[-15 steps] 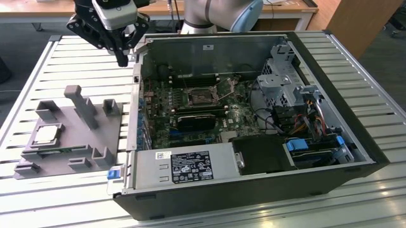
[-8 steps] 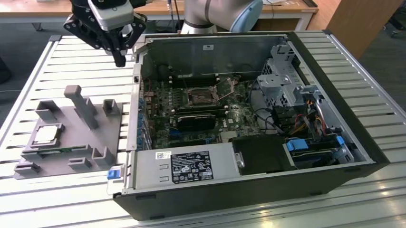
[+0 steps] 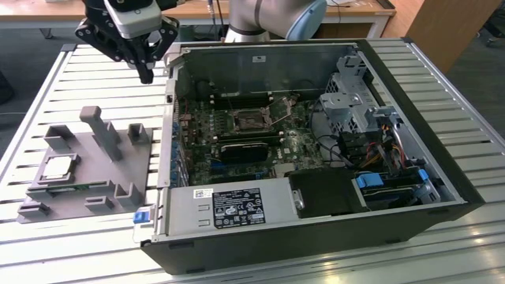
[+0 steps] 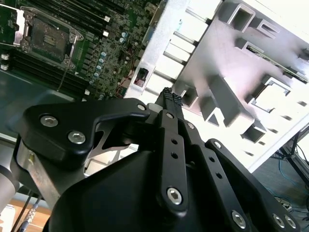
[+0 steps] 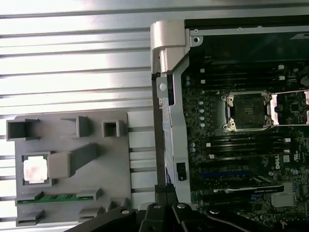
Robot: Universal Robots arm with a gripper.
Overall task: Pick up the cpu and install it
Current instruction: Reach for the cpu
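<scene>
The cpu [image 3: 59, 167] [image 5: 35, 170] lies flat in a square recess of the grey tray [image 3: 88, 173] [image 5: 120, 159], silvery top up, at the exterior view's left. My gripper [image 3: 146, 76] [image 4: 170, 95] [image 5: 164, 188] hangs shut and holds nothing. It is well above the slatted table, between the tray and the back left corner of the open computer case, far from the cpu. The black socket [image 3: 251, 120] [image 5: 247, 111] [image 4: 48, 36] sits on the motherboard with its metal frame swung open and nothing in it.
The open computer case [image 3: 442, 177] covers the middle and right of the slatted table [image 3: 55, 89]. Inside are a power supply [image 3: 229, 207], a drive cage [image 3: 355, 100] and cables. The tray has one tall upright post [image 3: 103, 133] and holds a green memory stick [image 5: 58, 197].
</scene>
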